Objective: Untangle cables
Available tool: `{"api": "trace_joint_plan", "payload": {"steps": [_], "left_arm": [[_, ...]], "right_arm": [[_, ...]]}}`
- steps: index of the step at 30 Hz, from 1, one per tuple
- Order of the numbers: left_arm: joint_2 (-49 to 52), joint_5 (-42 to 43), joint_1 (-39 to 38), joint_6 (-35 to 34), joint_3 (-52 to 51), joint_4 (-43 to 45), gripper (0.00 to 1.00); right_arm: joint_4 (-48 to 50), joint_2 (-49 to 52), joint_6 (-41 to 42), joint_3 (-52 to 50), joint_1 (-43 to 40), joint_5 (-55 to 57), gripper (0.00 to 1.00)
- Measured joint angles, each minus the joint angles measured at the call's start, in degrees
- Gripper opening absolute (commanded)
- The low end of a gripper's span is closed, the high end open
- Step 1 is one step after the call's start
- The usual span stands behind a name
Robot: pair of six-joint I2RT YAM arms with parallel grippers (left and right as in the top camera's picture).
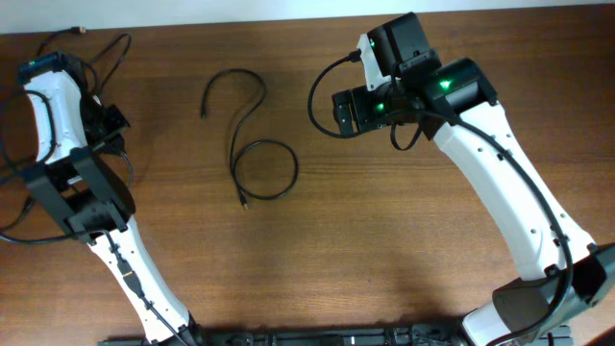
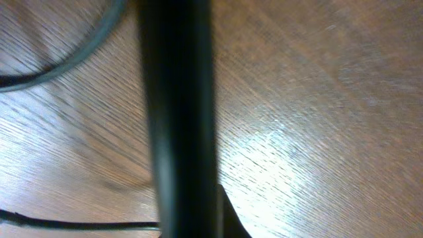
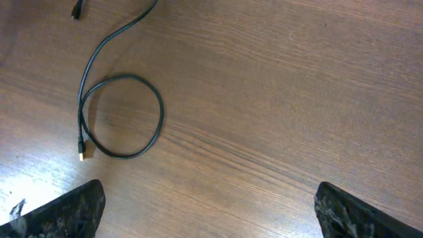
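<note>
One thin black cable (image 1: 234,154) lies loose on the wooden table left of centre, a hook at its top and a closed loop at its bottom. It also shows in the right wrist view (image 3: 162,116), with a gold plug end (image 3: 82,155). My right gripper (image 1: 338,111) is open and empty, above the table to the right of this cable; its fingertips (image 3: 211,211) are wide apart. More thin black cord (image 1: 113,50) lies at the far left by my left gripper (image 1: 106,125). The left wrist view is blurred: a dark bar (image 2: 178,119) fills the middle and thin cords (image 2: 66,223) lie on the table.
The thicker black cable of the right arm (image 1: 313,96) loops out to the left of its wrist. Loose cords by the left gripper run off the overhead view's left edge. The table's far edge runs just behind both wrists.
</note>
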Motion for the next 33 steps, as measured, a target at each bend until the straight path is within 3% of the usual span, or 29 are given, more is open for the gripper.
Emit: {"api": "trace_joint_plan", "payload": {"steps": [3,4,5,8,13,16,24,27,31,33], "left_arm": [[0.0,0.0,-0.4,3.9,5.9,-1.0,0.0],[0.0,0.0,-1.4,5.2,6.4,-1.1,0.14],[0.0,-0.5,-2.4,5.8,6.4,-1.5,1.0],[0.0,-2.0,-4.5,6.8,6.4,-4.1,0.99],[0.0,-2.2,-1.4,5.0,6.8,-7.5,0.99],[0.1,-1.9,0.2,4.7,15.6,-9.6,0.99],[0.1,-1.7,0.8,2.5,19.5,-7.1,0.99],[0.1,-1.3,10.7,-11.0,19.4,-6.3,0.99],[0.1,-2.8,25.2,-19.1,19.4,-6.5,0.99],[0.1,-4.0,27.9,-20.2,19.4,-6.0,0.99]], "right_arm": [[0.1,0.0,0.0,0.0,0.0,0.0,0.99],[0.1,0.0,0.0,0.0,0.0,0.0,0.99],[0.1,0.0,0.0,0.0,0.0,0.0,0.99],[0.0,0.0,0.0,0.0,0.0,0.0,0.99],[-0.4,0.0,0.0,0.0,0.0,0.0,0.99],[-0.4,0.0,0.0,0.0,0.0,0.0,0.99],[-0.5,0.0,0.0,0.0,0.0,0.0,0.99],[-0.9,0.0,0.0,0.0,0.0,0.0,0.99],[-0.4,0.0,0.0,0.0,0.0,0.0,0.99],[0.6,0.0,0.0,0.0,0.0,0.0,0.99]]}}
